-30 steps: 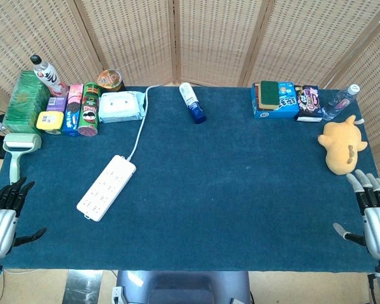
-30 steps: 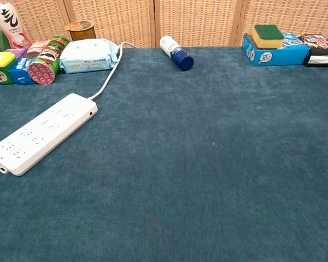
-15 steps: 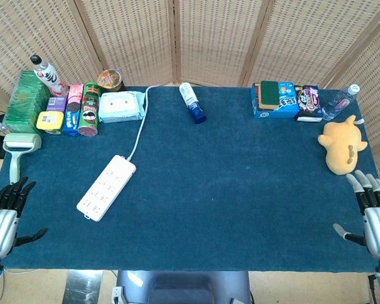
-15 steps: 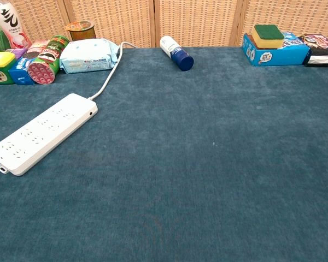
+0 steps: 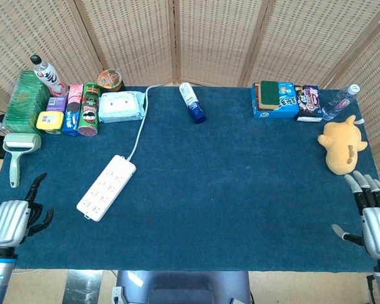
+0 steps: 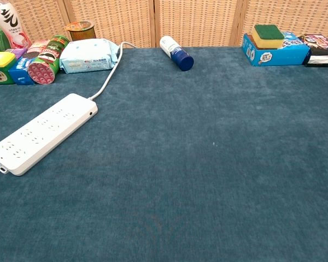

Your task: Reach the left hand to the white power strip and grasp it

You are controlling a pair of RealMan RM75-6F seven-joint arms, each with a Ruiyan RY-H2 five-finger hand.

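On the blue-carpeted surface (image 5: 240, 202), left of centre: white power strip (image 5: 106, 187), lying flat and aslant, sockets up, its white cord (image 5: 139, 126) running away to the far edge past the wipes pack. Nothing touches it.

At the near left corner, head view only: my left hand (image 5: 14, 218), holding nothing, fingers apart and loosely bent, hovering at the edge of the surface, well apart from the power strip.

At the near right corner, head view only: my right hand (image 5: 373, 212), holding nothing, fingers spread and extended, thumb out to the side. Neither hand shows in the chest view.

Far left group: green box (image 5: 24, 101); white bottle with a black cap (image 5: 45, 75) behind it; small yellow-lidded tub (image 5: 49, 121); purple packet (image 5: 57, 103); blue packet (image 5: 71, 120); green crisp can (image 5: 89, 109) lying with its red end toward me; round cup (image 5: 111, 80) at the back; pale blue wipes pack (image 5: 121, 106) just beside the can.

Left edge: pale green lint roller (image 5: 19, 155), handle pointing toward me.

Far centre: white and dark blue bottle (image 5: 192, 102) lying on its side.

Far right group: blue box (image 5: 275, 100) with a green and yellow sponge (image 5: 269, 94) on top; dark snack packet (image 5: 309, 101) beside it; clear water bottle (image 5: 339, 102); yellow plush toy (image 5: 341, 145) near the right edge
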